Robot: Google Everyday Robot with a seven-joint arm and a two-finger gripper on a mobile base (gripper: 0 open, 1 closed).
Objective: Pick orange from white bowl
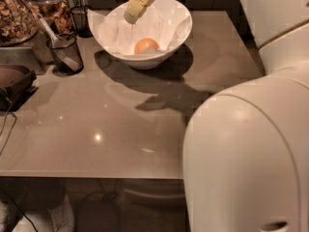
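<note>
The orange (146, 45) lies inside the white bowl (176, 30), on its white paper lining, toward the near side. The bowl stands at the back middle of the grey table. My gripper (131, 16) hangs over the bowl's left half, above and to the left of the orange, and does not touch it. Its pale yellow fingers (137, 4) come down from the top edge of the camera view.
A dark mesh cup (66, 53) with a utensil stands left of the bowl, a second one (80, 19) behind it. Jars of snacks (17, 16) fill the back left corner. A dark object (14, 83) lies at the left edge. My white arm (246, 149) fills the right foreground.
</note>
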